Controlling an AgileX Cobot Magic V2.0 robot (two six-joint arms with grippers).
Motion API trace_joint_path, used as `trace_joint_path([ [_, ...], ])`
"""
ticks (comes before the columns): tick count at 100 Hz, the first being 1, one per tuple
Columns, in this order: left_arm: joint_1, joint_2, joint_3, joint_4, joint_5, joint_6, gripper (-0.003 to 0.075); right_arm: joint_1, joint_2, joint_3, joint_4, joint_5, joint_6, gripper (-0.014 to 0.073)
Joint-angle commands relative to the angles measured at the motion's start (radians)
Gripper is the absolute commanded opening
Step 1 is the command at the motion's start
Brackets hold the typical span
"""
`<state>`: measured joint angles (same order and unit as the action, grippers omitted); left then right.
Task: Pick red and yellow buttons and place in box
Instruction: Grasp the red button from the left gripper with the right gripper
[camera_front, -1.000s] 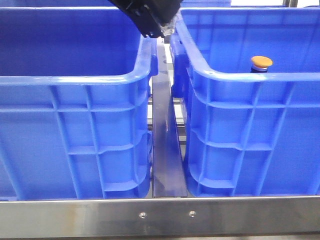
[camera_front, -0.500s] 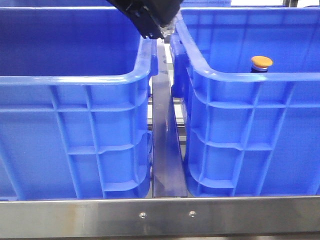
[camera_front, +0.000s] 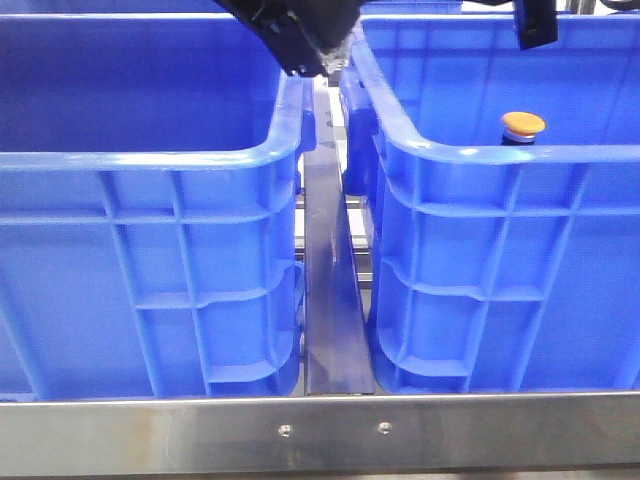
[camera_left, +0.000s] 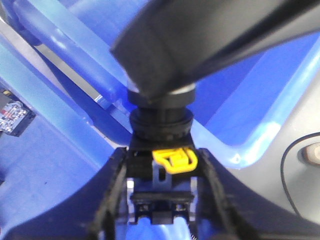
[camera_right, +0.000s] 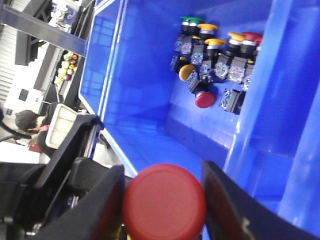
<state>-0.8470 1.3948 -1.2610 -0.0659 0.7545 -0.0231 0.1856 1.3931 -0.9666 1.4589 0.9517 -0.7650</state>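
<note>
Right gripper (camera_right: 162, 200) clamps a red button (camera_right: 164, 204); left gripper (camera_left: 161, 200) clamps a button body (camera_left: 161, 175), cap colour unclear. Risk: early release above a crate rim (camera_front: 400, 140) bounces a button outside

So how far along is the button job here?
Done: unclear; no placed button is identifiable. In hand: the right gripper holds a red button; the left gripper clamps a button base, cap colour hidden. Left: release both; more buttons remain piled in the crate.

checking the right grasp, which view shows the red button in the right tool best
The right wrist view: the red button fills the foreground between the right tool fingers. The front view shows only a dark bit of that arm; the left wrist view shows a large dark part of it.
</note>
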Motion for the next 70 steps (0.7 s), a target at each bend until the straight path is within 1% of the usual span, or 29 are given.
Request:
trace_joint_path([
  [1,-0.006,-0.037,-0.029,-0.036,-0.065,0.000,0.0045,0.000,-0.029,-0.034,0.062,0.049,-0.006,0.0209],
  [5,-0.006,-0.037,-0.029,-0.040,-0.063,0.000,0.0080,0.000,-0.029,-0.034,0.062,0.050,-0.006,0.0213],
  [10,-0.006,-0.037,-0.029,-0.040,-0.064,0.000,0.0146,0.000,-0.029,-0.034,0.062,0.050,-0.006,0.0216],
  [22,-0.006,-0.037,-0.029,-0.040,-0.066,0.000,0.0358,-0.010,-0.031,-0.034,0.062,0.047,-0.010,0.0216],
  [24,-0.006,-0.037,-0.029,-0.040,-0.066,0.000,0.0379,-0.015,-0.031,-0.036,0.062,0.046,-0.015,0.0216],
  [25,-0.006,-0.037,-0.029,-0.040,-0.063,0.000,0.0407,-0.024,-0.033,-0.036,0.062,0.046,-0.024,0.0216],
  [26,-0.006,-0.037,-0.029,-0.040,-0.064,0.000,0.0407,-0.024,-0.033,-0.036,0.062,0.046,-0.024,0.0216],
  [29,-0.006,-0.037,-0.029,-0.040,-0.059,0.000,0.0442,-0.045,-0.036,-0.038,0.062,0.046,-0.043,0.0216],
  [34,-0.006,-0.037,-0.029,-0.040,-0.057,0.000,0.0461,-0.078,-0.043,-0.039,0.062,0.046,-0.062,0.0216],
  [39,-0.006,-0.037,-0.029,-0.040,-0.057,0.000,0.0461,-0.124,-0.053,-0.039,0.062,0.046,-0.082,0.0216],
  [46,-0.006,-0.037,-0.029,-0.040,-0.057,0.000,0.0461,-0.219,-0.072,-0.039,0.061,0.046,-0.116,0.0216],
  [48,-0.006,-0.037,-0.029,-0.040,-0.057,0.000,0.0461,-0.228,-0.074,-0.039,0.061,0.046,-0.124,0.0216],
  [52,-0.006,-0.037,-0.029,-0.040,-0.059,0.000,0.0461,-0.278,-0.082,-0.039,0.061,0.043,-0.149,0.0216],
  [59,-0.006,-0.037,-0.029,-0.040,-0.064,0.000,0.0461,-0.366,-0.089,-0.039,0.055,0.025,-0.221,0.0216],
  [70,-0.006,-0.037,-0.029,-0.040,-0.065,0.000,0.0460,-0.456,-0.090,-0.039,0.011,-0.030,-0.340,0.0216],
])
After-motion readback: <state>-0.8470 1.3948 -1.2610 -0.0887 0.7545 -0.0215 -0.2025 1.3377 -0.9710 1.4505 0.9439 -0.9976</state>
